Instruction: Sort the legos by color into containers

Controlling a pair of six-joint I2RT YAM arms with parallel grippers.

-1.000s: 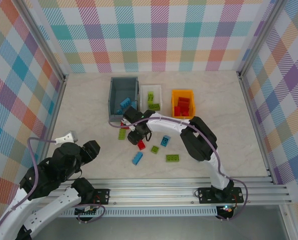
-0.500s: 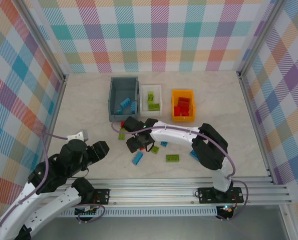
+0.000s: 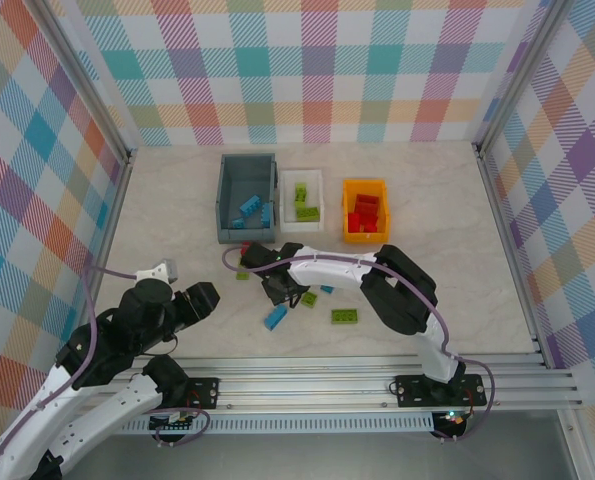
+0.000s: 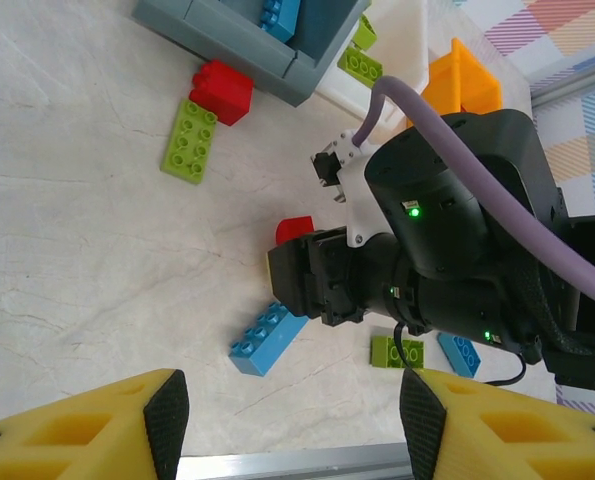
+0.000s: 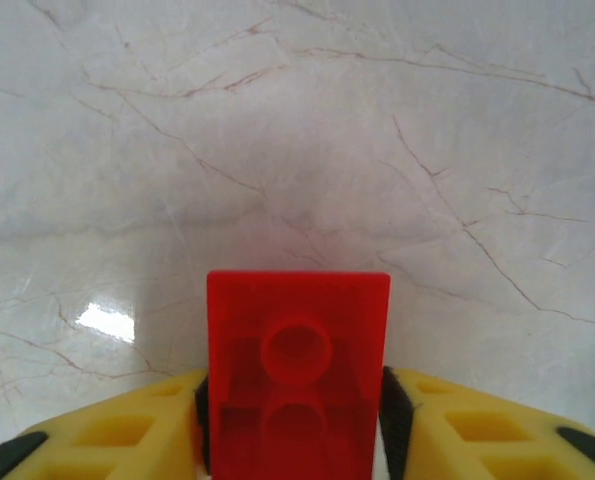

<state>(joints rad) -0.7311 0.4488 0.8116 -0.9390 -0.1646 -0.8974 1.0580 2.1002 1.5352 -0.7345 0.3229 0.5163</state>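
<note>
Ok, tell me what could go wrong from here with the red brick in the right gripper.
1. The right gripper pinches only the near end of the red brick; it may pivot or slip in transit.
2. A blue brick lies close beside that gripper; swinging away could knock it.
3. The white bin sits close beside the orange-yellow bin; a sloppy release could missort.

No text, label, brand, number or sign can be read anywhere in these views
</note>
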